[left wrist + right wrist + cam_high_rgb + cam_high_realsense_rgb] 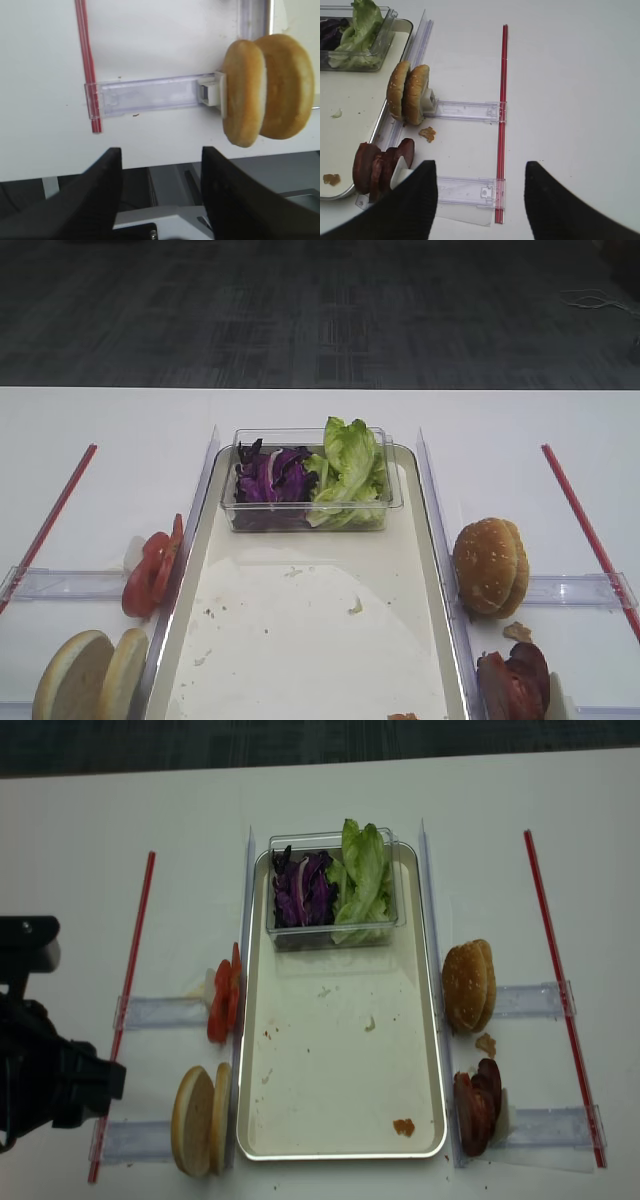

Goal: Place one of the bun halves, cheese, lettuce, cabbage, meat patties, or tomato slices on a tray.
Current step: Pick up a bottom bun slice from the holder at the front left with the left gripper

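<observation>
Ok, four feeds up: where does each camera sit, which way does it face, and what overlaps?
Exterior high: raised above the table's near edge, facing across the tray to the floor; no robot visible.
Realsense: overhead, looking down; left arm at the left edge.
Right wrist: above the table's right side, open right gripper in the foreground, to the right of the meat patties.
Left wrist: at the table's near left edge, open left gripper before the bun halves.
Right wrist and both exterior views share the lettuce.

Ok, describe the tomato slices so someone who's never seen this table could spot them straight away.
Start at the long tray in the middle of the table. Just outside its left rim, about halfway along, the tomato slices stand on edge in a small stack. They are the only bright red food there; the pale bun halves sit nearer the front on that side.
</observation>
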